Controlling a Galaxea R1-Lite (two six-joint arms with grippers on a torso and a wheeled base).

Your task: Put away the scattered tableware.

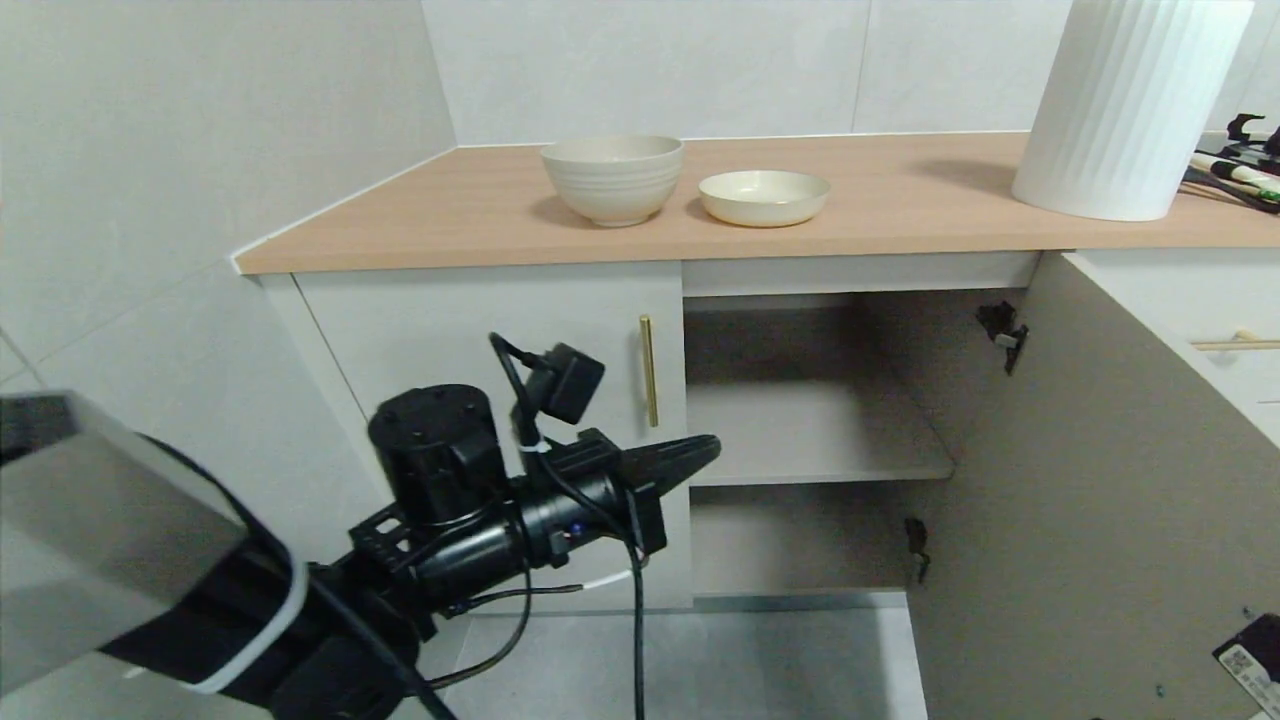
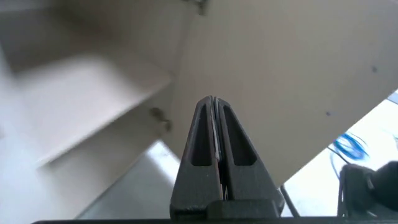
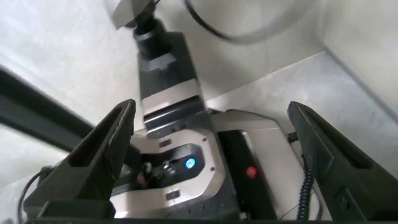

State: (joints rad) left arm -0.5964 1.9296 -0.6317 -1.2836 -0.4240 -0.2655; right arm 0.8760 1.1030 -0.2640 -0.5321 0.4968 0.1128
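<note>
While the bowl (image 1: 612, 178) and the shallow dish (image 1: 764, 197) sit side by side on the countertop (image 1: 900, 205) above the open cupboard (image 1: 810, 430), the left gripper (image 1: 708, 447) hangs low with fingers pressed together, and the right gripper (image 3: 211, 109) is spread wide.
</note>
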